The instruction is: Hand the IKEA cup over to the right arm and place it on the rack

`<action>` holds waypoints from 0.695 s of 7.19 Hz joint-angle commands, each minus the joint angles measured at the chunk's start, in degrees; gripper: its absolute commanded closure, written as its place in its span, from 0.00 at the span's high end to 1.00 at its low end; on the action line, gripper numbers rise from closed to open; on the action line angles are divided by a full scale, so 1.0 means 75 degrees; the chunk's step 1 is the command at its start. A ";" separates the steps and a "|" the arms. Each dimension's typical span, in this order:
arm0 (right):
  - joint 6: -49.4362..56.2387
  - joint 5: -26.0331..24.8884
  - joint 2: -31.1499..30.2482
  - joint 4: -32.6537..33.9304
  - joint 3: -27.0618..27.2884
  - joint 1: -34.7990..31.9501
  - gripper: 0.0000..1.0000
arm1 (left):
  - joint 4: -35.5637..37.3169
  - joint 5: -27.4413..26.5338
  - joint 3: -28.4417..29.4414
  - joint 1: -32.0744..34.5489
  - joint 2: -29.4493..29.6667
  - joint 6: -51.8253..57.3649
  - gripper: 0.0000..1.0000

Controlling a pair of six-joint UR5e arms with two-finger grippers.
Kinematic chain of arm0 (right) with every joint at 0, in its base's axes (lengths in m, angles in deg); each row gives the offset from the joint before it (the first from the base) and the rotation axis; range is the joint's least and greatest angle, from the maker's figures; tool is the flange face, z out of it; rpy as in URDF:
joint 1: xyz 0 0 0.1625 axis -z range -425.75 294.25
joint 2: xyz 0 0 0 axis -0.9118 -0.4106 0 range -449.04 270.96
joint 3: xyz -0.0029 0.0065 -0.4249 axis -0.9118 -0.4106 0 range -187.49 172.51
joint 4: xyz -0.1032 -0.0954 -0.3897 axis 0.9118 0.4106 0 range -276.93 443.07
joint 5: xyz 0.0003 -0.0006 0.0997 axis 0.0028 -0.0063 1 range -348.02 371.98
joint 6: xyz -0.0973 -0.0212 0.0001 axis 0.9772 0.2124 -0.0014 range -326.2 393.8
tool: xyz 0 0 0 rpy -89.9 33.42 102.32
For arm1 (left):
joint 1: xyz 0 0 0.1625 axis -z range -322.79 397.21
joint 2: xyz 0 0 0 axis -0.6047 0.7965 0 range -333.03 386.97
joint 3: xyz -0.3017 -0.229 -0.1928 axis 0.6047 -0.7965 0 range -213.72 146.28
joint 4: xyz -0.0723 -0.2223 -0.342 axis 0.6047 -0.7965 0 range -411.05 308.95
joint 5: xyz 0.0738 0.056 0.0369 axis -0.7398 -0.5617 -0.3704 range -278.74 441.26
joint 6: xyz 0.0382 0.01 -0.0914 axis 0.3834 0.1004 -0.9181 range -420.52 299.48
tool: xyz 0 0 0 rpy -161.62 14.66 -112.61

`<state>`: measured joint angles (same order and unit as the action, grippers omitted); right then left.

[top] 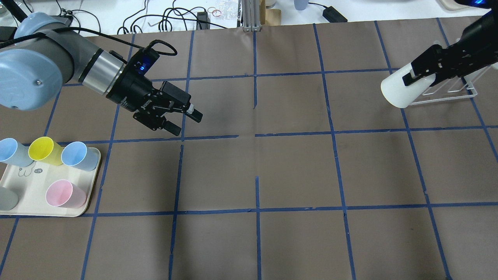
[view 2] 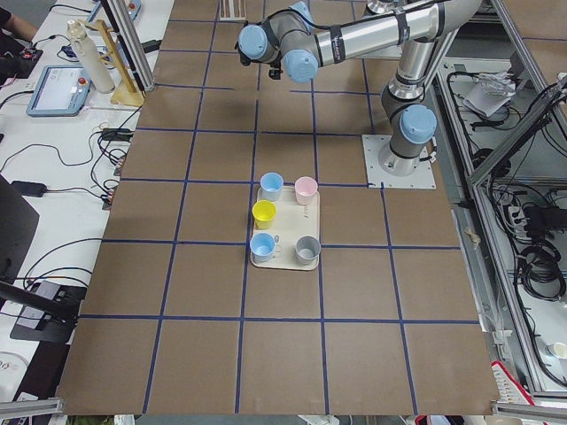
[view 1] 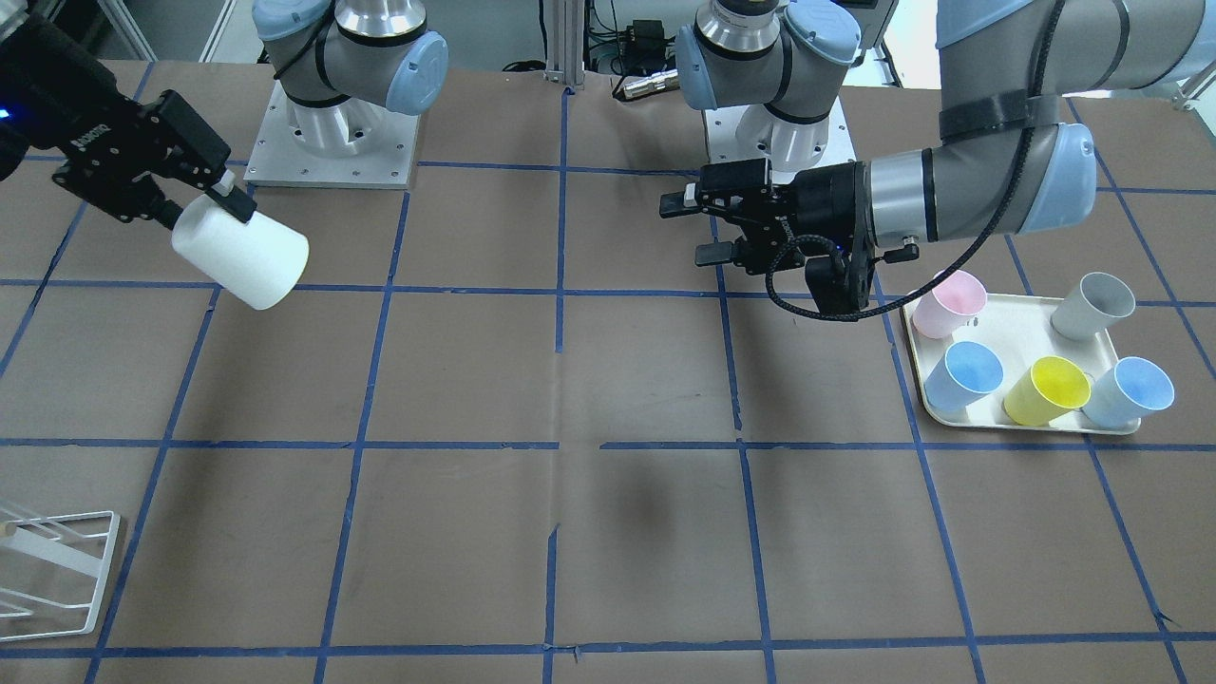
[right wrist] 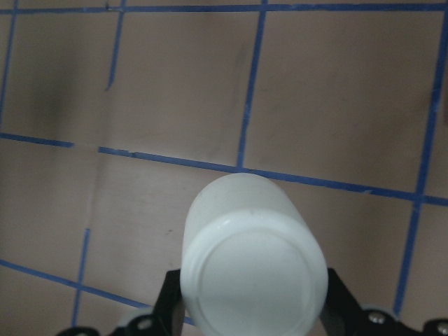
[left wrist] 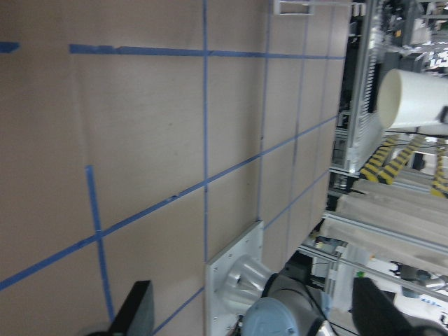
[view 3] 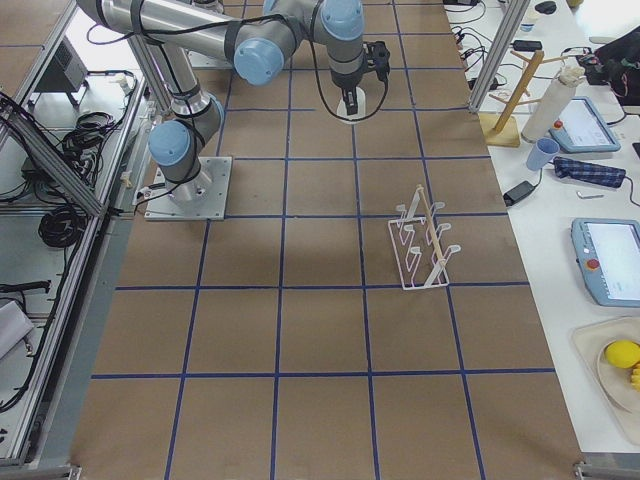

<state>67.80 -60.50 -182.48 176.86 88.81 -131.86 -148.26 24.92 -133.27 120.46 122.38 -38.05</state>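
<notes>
The IKEA cup (view 1: 239,252), off-white and plain, is held in the air, tilted with its mouth pointing down and away from the gripper. My right gripper (view 1: 204,211) is shut on its base end. The right wrist view shows the cup's bottom (right wrist: 252,273) between the fingers. In the overhead view the cup (top: 398,91) hangs in front of the white wire rack (top: 447,93), which also stands at the table's edge in the front-facing view (view 1: 57,570). My left gripper (view 1: 692,228) is open and empty near the table's middle, well apart from the cup.
A cream tray (view 1: 1021,328) under my left forearm holds a pink cup (view 1: 948,302), a grey cup (view 1: 1092,306), a yellow cup (view 1: 1048,389) and two blue cups. The two arm bases (view 1: 332,123) stand at the table's robot side.
</notes>
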 commanded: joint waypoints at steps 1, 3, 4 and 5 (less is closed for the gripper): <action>0.1181 -0.0809 0.0734 0.1211 -0.0032 0.0316 0.13 | 0.2031 -0.2717 0.0066 0.1000 0.0134 -0.1433 1.00; 0.1698 -0.0928 0.1182 0.1718 -0.0172 0.0785 0.13 | 0.2191 -0.4245 0.0474 0.1320 -0.0110 -0.2080 1.00; 0.1783 -0.1022 0.1381 0.1918 -0.0324 0.0821 0.13 | 0.2157 -0.4648 0.0929 0.1263 -0.0193 -0.2082 1.00; 0.1784 -0.1092 0.1604 0.1932 -0.0569 0.0822 0.13 | 0.1878 -0.4652 0.1351 0.1204 -0.0228 -0.2117 1.00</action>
<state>80.53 -67.97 -172.55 190.38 86.38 -126.02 -132.69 -7.84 -126.91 129.75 121.22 -53.33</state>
